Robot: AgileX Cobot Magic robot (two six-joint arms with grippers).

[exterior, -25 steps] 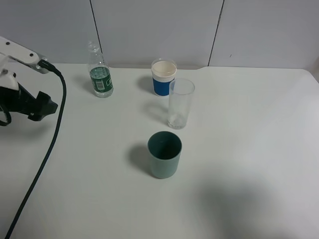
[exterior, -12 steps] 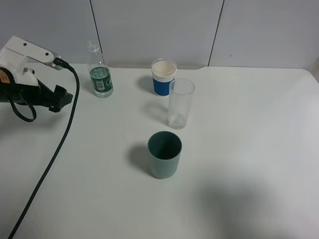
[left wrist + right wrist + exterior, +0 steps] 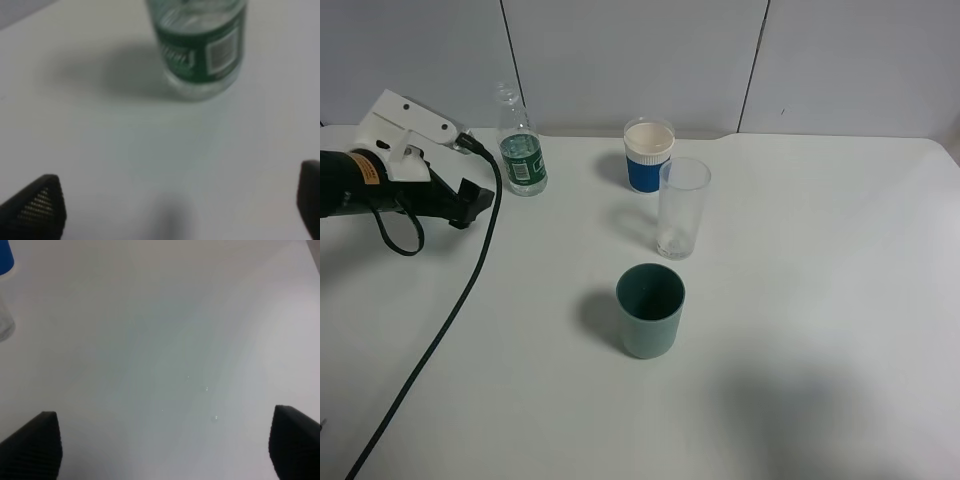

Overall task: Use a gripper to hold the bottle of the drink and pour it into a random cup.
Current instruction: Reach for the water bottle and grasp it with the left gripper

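The left gripper [image 3: 172, 202] is wide open and holds nothing. It hangs low over the table [image 3: 820, 250], near the bottle [image 3: 523, 160] but not touching it. The bottle stands upright by the back wall. The clear cup [image 3: 681, 208] stands well apart from it, between a blue cup [image 3: 648, 158] and a teal cup [image 3: 650, 312]. The right gripper [image 3: 160, 440] is wide open too and holds nothing.

Probably robot test lab: bare white table [image 3: 820, 300], plain grey wall panels [image 3: 620, 60].
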